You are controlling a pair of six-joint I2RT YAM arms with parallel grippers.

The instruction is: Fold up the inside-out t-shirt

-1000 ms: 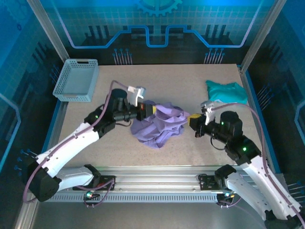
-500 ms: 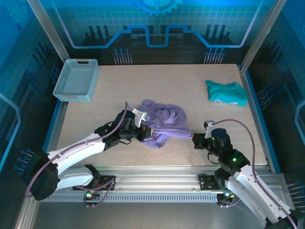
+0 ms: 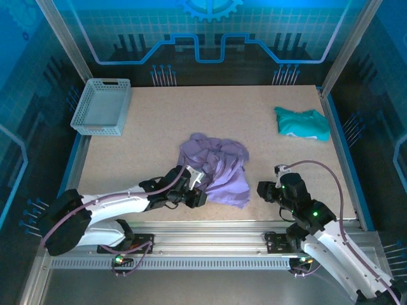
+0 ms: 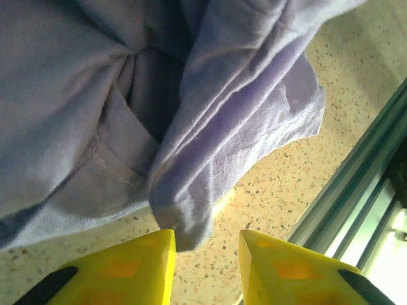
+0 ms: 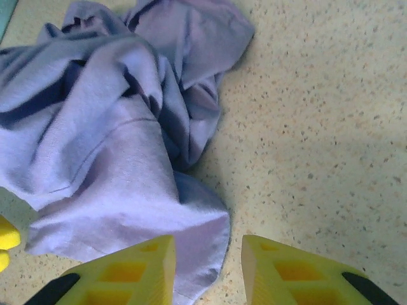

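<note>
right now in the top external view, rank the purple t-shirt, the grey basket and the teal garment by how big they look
1. purple t-shirt: crumpled, covers slightly the most area.
2. basket: close behind, nearly a tie with the shirt.
3. teal garment: clearly the smallest.

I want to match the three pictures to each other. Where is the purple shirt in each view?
Top external: shirt at the middle of the table, toward the near edge.
Left wrist: shirt across the upper left, one fold reaching down to the yellow fingers.
Right wrist: shirt over the left half, crumpled.
Shared landmark: the speckled table under it.
</note>
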